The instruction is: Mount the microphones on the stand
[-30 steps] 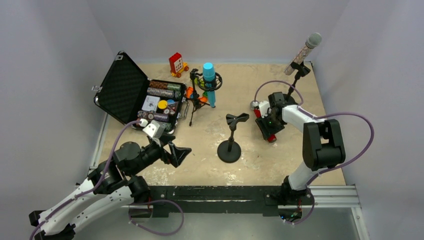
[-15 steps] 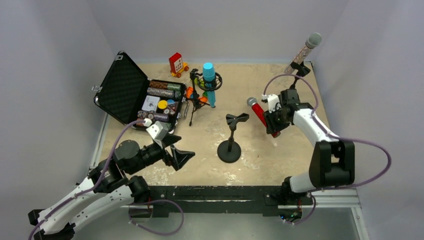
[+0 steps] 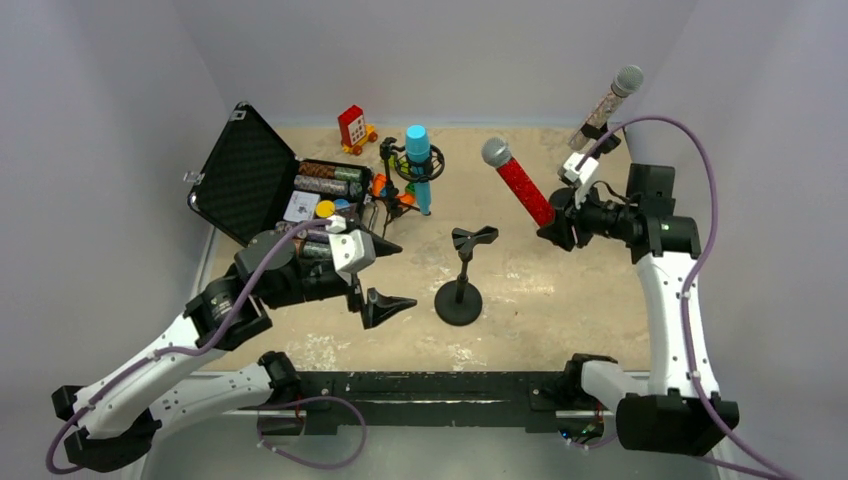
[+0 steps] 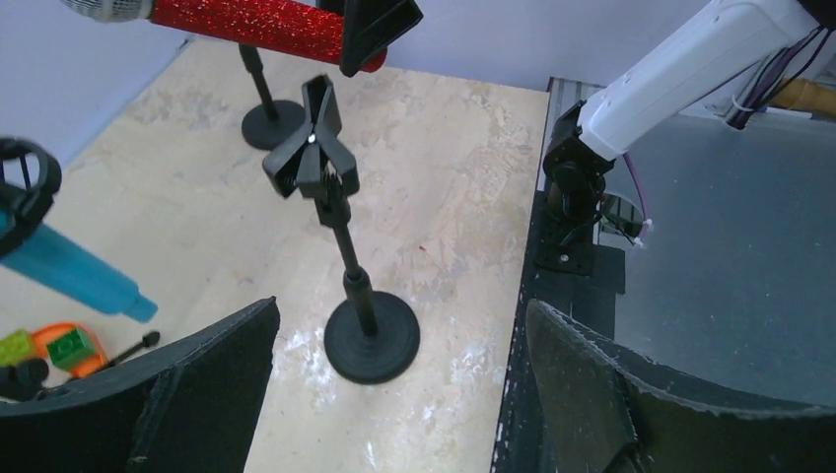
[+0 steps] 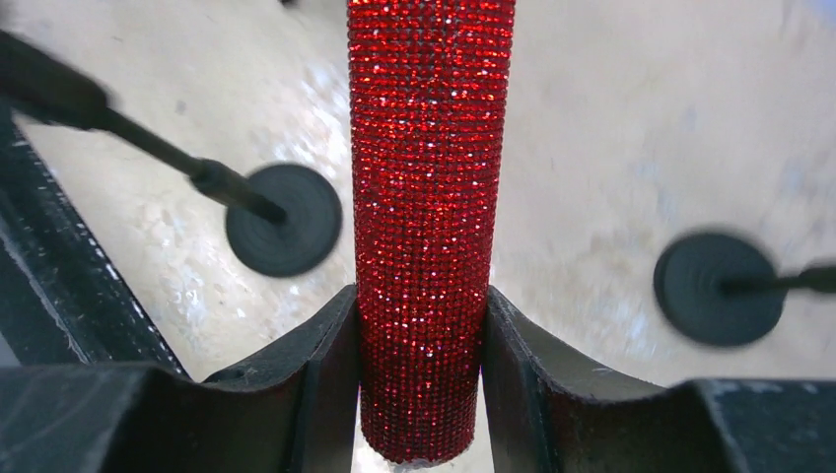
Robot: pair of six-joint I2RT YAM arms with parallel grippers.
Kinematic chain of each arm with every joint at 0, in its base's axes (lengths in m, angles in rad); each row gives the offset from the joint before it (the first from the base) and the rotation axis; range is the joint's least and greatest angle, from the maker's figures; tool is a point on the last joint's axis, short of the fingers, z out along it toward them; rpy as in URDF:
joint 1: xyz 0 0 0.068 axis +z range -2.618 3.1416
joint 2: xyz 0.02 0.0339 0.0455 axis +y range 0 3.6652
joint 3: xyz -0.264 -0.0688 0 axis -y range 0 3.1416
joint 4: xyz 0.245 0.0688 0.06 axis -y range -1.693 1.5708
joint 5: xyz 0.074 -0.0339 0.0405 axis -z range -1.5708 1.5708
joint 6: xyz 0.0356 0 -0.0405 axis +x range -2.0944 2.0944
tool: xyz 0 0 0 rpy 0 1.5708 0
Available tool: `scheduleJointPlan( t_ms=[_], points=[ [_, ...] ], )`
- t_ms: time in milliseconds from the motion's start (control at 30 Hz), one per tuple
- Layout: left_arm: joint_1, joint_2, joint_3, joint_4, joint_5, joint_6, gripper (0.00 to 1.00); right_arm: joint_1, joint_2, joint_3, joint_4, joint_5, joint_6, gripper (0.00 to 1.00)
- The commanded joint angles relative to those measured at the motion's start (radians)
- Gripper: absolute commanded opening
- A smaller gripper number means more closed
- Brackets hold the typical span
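Note:
My right gripper [image 3: 556, 226] is shut on the lower end of the red glitter microphone [image 3: 522, 187] and holds it tilted in the air, silver head up and left, right of the empty black stand [image 3: 461, 272]. In the right wrist view the pads [image 5: 330, 345] squeeze the red barrel [image 5: 429, 197]. My left gripper [image 3: 393, 274] is open and empty just left of that stand, which shows between its jaws in the left wrist view [image 4: 340, 227]. The cyan microphone [image 3: 418, 165] sits in a tripod mount. The silvery-pink microphone [image 3: 606, 103] sits on a stand at the back right.
An open black case [image 3: 250, 175] with small items stands at the back left. A red toy [image 3: 352, 128] and orange and green blocks [image 3: 380, 186] lie near the tripod. A black rail [image 3: 430, 385] runs along the front edge. Two black stand bases [image 5: 284, 219] [image 5: 720, 288] lie below the red microphone.
My right gripper lifted the red microphone off the table and carried it up and back. My left gripper moved forward and right to the empty stand, turning its open jaws.

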Motion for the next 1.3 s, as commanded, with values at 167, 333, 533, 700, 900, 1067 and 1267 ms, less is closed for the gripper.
scheduleJointPlan(
  t_ms=[167,333,533,700,900,1067,1267],
  points=[
    [0.002,0.251,0.198,0.007,0.12,0.258,0.99,0.014,0.013,0.218,-0.244,-0.555,-0.481,0.0],
    [0.002,0.335,0.228,0.105,0.101,0.282,0.99,0.04,0.128,0.288,-0.549,-0.641,-0.883,0.0],
    [0.002,0.405,0.238,0.197,0.097,0.283,0.99,0.042,0.163,0.257,-0.552,-0.683,-0.939,0.0],
    [0.002,0.431,0.178,0.312,0.054,0.282,0.99,0.043,0.16,0.219,-0.554,-0.72,-0.954,0.0],
    [0.002,0.481,0.146,0.426,0.002,0.27,0.99,0.045,0.173,0.203,-0.556,-0.733,-0.967,0.0],
    [0.004,0.513,0.105,0.485,0.005,0.231,0.98,0.045,0.174,0.197,-0.557,-0.743,-0.982,0.0],
    [0.003,0.509,0.03,0.554,-0.001,0.179,0.93,0.046,0.187,0.162,-0.557,-0.758,-1.042,0.0]
  ],
)
